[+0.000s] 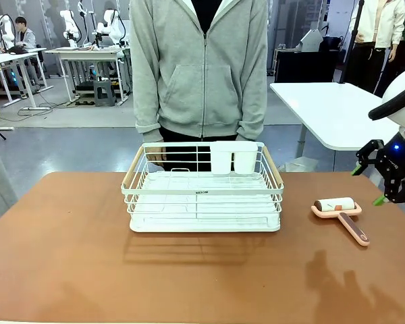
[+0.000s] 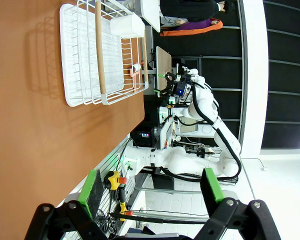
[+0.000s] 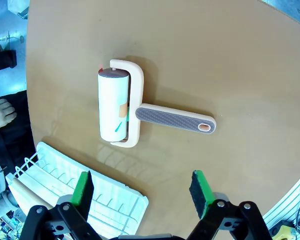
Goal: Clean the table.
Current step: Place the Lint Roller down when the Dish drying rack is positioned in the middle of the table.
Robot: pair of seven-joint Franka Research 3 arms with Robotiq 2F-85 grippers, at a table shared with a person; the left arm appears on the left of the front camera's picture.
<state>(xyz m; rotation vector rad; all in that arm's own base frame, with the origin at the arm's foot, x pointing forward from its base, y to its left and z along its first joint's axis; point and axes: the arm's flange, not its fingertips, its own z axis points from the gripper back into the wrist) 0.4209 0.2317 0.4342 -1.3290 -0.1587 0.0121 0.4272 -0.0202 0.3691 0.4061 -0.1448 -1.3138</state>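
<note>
both grippers, left (image 2: pixel 151 192) and right (image 3: pixel 141 192), spread open and empty above the matte reddish-brown table (image 3: pixel 230 65), right over the pink-handled lint roller (image 3: pixel 135 112).

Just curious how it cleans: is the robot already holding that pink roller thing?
No. The roller lies on the table by itself, and the right pincer hangs open above it, touching nothing.

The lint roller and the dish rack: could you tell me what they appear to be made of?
The lint roller: likely matte peach plastic frame, ribbed grey grip, white paper-like roll. The dish rack: white coated wire, probably metal, with wood-coloured side handles and a white tray, seemingly plastic.
</note>
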